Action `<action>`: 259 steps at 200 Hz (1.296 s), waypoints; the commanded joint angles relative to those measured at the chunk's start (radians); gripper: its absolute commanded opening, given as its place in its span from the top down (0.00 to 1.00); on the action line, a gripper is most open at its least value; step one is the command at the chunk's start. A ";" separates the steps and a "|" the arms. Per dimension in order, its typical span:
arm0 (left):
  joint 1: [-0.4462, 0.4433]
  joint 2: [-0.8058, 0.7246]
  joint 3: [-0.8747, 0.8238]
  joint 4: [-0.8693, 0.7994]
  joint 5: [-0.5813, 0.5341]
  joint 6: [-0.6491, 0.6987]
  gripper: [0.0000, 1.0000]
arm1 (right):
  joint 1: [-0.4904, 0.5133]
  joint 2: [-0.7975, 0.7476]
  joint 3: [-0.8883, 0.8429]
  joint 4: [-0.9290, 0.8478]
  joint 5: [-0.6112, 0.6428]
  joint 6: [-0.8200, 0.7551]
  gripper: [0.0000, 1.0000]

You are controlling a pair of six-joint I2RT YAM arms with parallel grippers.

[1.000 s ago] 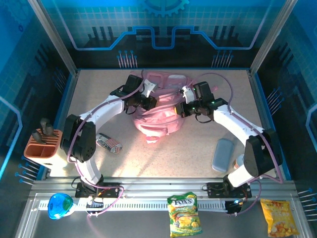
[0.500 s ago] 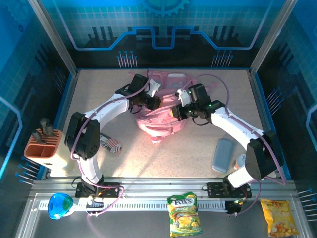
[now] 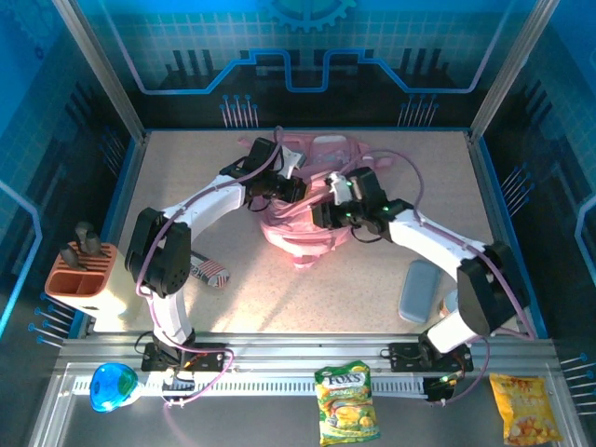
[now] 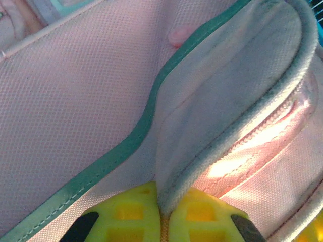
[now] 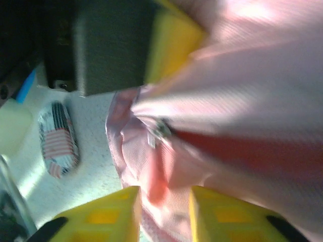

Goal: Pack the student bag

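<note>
The one brand name that can be read is "FOX'S", in pale letters on a dark band across the top of a green snack bag (image 3: 346, 402) at the bottom centre of the overhead view, well below the pink student bag (image 3: 307, 237). A yellow snack bag (image 3: 524, 407) in the lower right corner carries print too small to read. A small pouch (image 3: 210, 272) left of centre shows a stars-and-stripes flag pattern.

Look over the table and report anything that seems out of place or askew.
The soft pink fabric backpack is crumpled into a lopsided heap mid-table, a grey-rimmed flap pinched between the left arm's yellow fingers. Nothing looks spilled or torn.
</note>
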 commanded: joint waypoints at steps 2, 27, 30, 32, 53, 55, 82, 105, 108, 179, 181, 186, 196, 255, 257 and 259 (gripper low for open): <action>0.005 -0.062 -0.016 0.112 -0.023 -0.018 1.00 | -0.059 -0.140 -0.096 0.162 -0.042 0.236 0.52; 0.004 -0.084 -0.040 0.142 -0.012 -0.016 1.00 | -0.088 -0.176 -0.130 0.202 -0.045 0.444 0.36; 0.003 -0.084 -0.042 0.144 -0.012 -0.013 1.00 | -0.090 -0.174 -0.129 0.204 -0.046 0.466 0.35; 0.003 -0.086 -0.042 0.147 -0.012 -0.013 1.00 | -0.092 -0.172 -0.128 0.205 -0.047 0.482 0.34; -0.003 -0.089 -0.043 0.147 -0.014 -0.002 0.99 | -0.108 -0.136 -0.113 0.186 -0.046 0.641 0.29; -0.003 -0.088 -0.045 0.148 -0.013 -0.001 0.99 | -0.111 -0.131 -0.113 0.184 -0.046 0.656 0.29; -0.009 -0.093 -0.048 0.151 -0.010 0.012 0.98 | -0.132 -0.067 -0.109 0.252 -0.086 0.792 0.28; -0.017 -0.091 -0.045 0.136 -0.005 0.034 0.97 | -0.132 -0.034 -0.043 0.272 -0.088 0.805 0.29; -0.019 -0.091 -0.046 0.133 -0.005 0.038 0.97 | -0.132 -0.034 -0.037 0.271 -0.086 0.803 0.29; -0.032 -0.094 -0.052 0.098 -0.022 0.073 0.97 | -0.156 -0.110 -0.057 0.218 0.013 0.813 0.26; -0.033 -0.094 -0.052 0.098 -0.022 0.074 0.97 | -0.158 -0.104 -0.055 0.220 0.009 0.816 0.26; -0.033 -0.095 -0.051 0.097 -0.021 0.076 0.97 | -0.158 -0.092 -0.049 0.224 -0.001 0.824 0.26; -0.036 -0.094 -0.052 0.094 -0.019 0.080 0.96 | -0.157 -0.060 -0.031 0.232 -0.023 0.837 0.26; -0.068 -0.121 -0.077 0.069 -0.035 0.141 0.90 | -0.157 0.131 0.125 0.255 -0.079 0.870 0.23; -0.069 -0.122 -0.080 0.068 -0.036 0.144 0.90 | -0.157 0.137 0.129 0.255 -0.081 0.872 0.23; -0.071 -0.123 -0.083 0.068 -0.039 0.147 0.90 | -0.156 0.142 0.135 0.255 -0.082 0.873 0.23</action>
